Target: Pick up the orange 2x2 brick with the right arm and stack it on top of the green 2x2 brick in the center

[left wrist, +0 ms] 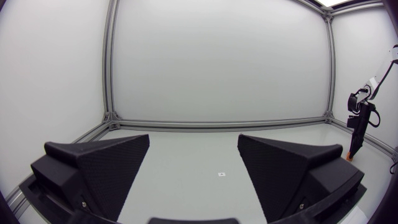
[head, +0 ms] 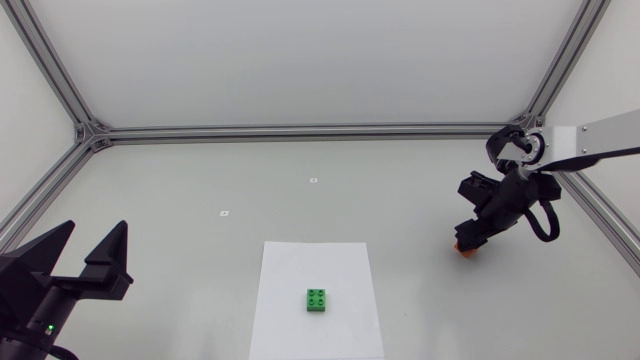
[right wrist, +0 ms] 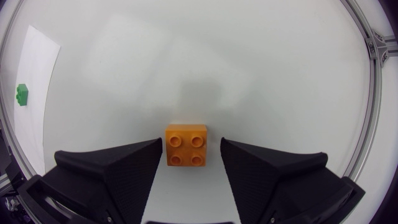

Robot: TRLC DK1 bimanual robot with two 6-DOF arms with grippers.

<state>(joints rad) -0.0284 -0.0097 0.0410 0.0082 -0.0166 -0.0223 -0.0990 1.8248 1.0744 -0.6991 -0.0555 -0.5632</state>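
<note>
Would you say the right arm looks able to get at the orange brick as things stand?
Probably yes: the orange brick lies on the bare table right between the open jaws of the right arm, and nothing else stands near it to block a grasp.

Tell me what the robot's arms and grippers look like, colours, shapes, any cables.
The right arm has a silver-white link and black joints, with a black cable looping by its wrist. The right gripper and left gripper are matte black, each with two broad wedge-shaped fingers, finely textured inside. A small green light glows on the left one's body.
</note>
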